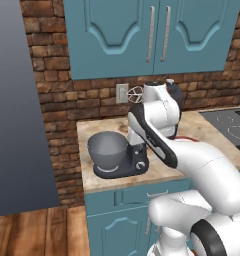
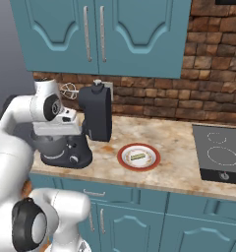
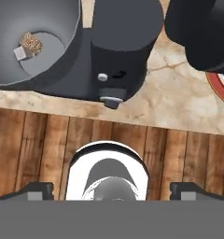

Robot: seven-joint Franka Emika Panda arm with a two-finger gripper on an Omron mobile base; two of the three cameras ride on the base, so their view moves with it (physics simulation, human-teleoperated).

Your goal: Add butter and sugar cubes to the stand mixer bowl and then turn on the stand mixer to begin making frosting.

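Two fingers (image 3: pixel 112 189) spread wide, holding nothing, above the stand mixer (image 3: pixel 118 51).

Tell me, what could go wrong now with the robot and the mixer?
1. A stick, likely the butter, lies on the red-rimmed plate, not in the stand mixer bowl. Switching on now would probably mix sugar alone.
2. The stand mixer has its head tilted up with the whisk in the air; started now, it might spin over nothing.
3. The open end effector hangs above the small silver knob, and could bump it.
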